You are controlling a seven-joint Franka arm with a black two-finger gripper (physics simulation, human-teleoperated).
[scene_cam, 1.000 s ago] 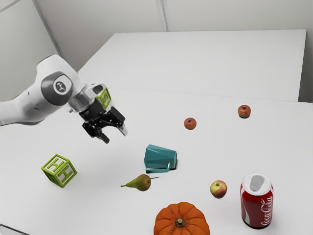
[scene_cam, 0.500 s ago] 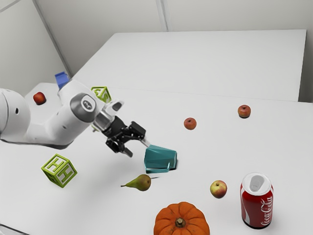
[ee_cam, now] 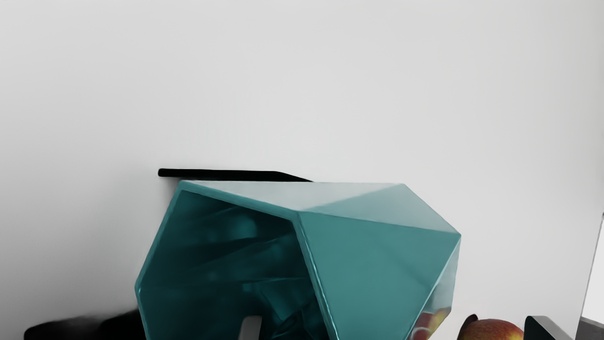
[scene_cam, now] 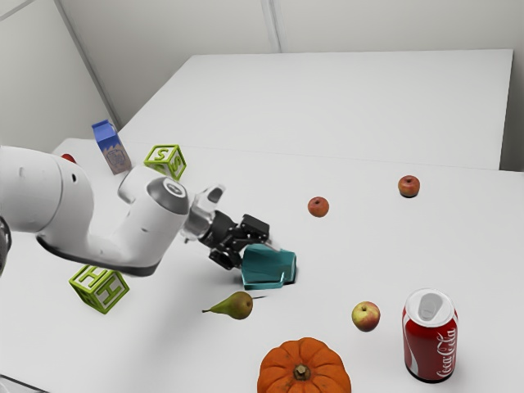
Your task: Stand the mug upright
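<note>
**Teal mug, on its side, jaws astride one wall**

Item: mug (scene_cam: pixel 268 266), lying on the table, mouth (ee_cam: pixel 226 245) toward the arm, handle (scene_cam: pixel 266 286) on the pear's side.

Item: gripper (scene_cam: pixel 258 252), jaws wide, holding nothing. One finger (ee_cam: pixel 251 328) stood at the mouth, how deep I could not tell; the other (ee_cam: pixel 549 326) stood outside, past the far wall.

Handling, in my judgement: the step was to take that wall between the pads. It called for a slow advance, the inner finger clear of the rim, and a close only with enough wall between. A shallow pinch on those slanted facets might have slipped. Then a small lift, the mouth rolled upward, and the base lowered flat before release.

Surroundings, outward from the mug:
- Pear (scene_cam: pixel 238 305): just beside the handle, the tightest edge; a low swing risked nudging it.
- Small apple (scene_cam: pixel 366 316), pumpkin (scene_cam: pixel 304 368): near, toward the outside camera's side.
- Can (scene_cam: pixel 430 336): well apart.
- Two red apples (scene_cam: pixel 318 206) (scene_cam: pixel 408 186): beyond the mug, with bare table between; the roomier side.
- Table (scene_cam: pixel 352 98): its far edge well off.
</note>
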